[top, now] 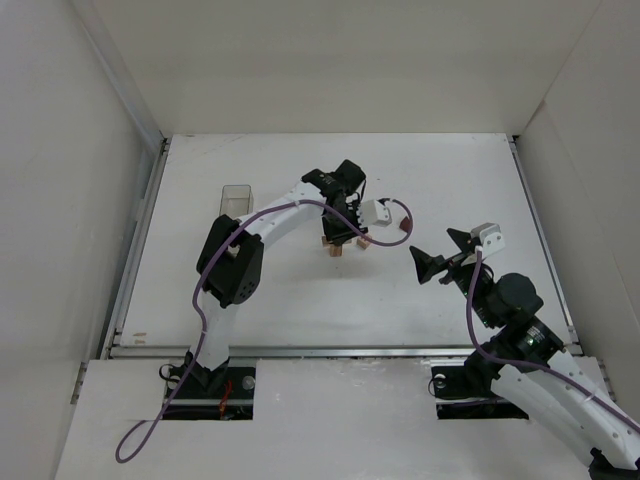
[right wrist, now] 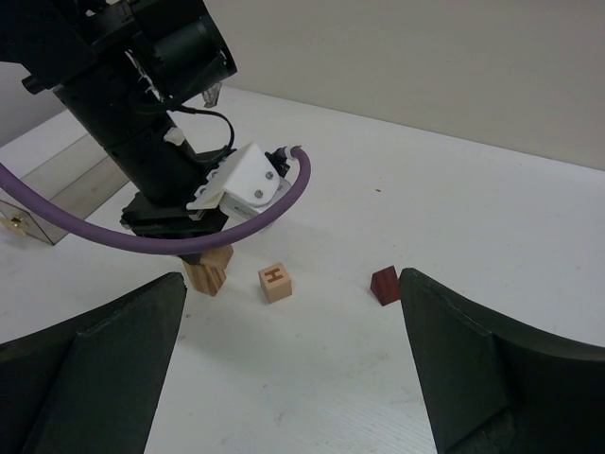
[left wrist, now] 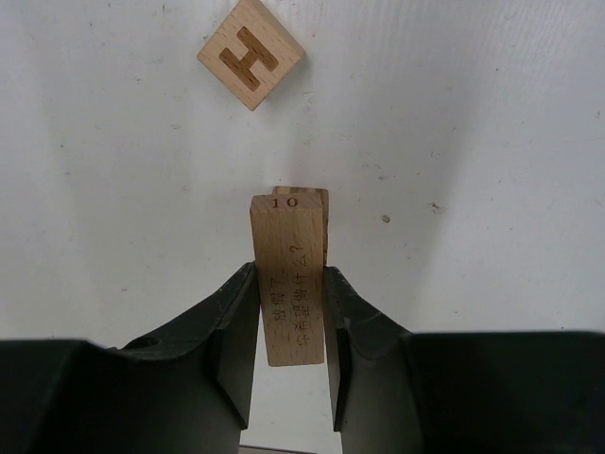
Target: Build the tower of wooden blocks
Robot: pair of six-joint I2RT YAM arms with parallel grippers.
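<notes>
My left gripper (top: pixel 338 238) is shut on a light-tan wooden bar (left wrist: pixel 288 236) with "10" printed on its end. In the left wrist view its jaws (left wrist: pixel 291 278) press both long sides of the bar. A second tan bar (left wrist: pixel 314 197) shows just under the first. In the right wrist view this small tan stack (right wrist: pixel 208 270) stands on the table under the left gripper. A tan cube marked H (right wrist: pixel 274 282) and a dark reddish-brown block (right wrist: pixel 384 285) lie apart on the table to the right of the stack. My right gripper (top: pixel 432 262) is open and empty, and faces these pieces from a distance.
A clear plastic box (top: pixel 236 197) stands at the back left, also seen in the right wrist view (right wrist: pixel 57 203). The left arm's purple cable (right wrist: pixel 236 222) loops over the stack. White walls (top: pixel 90 200) enclose the table (top: pixel 300 310) on three sides.
</notes>
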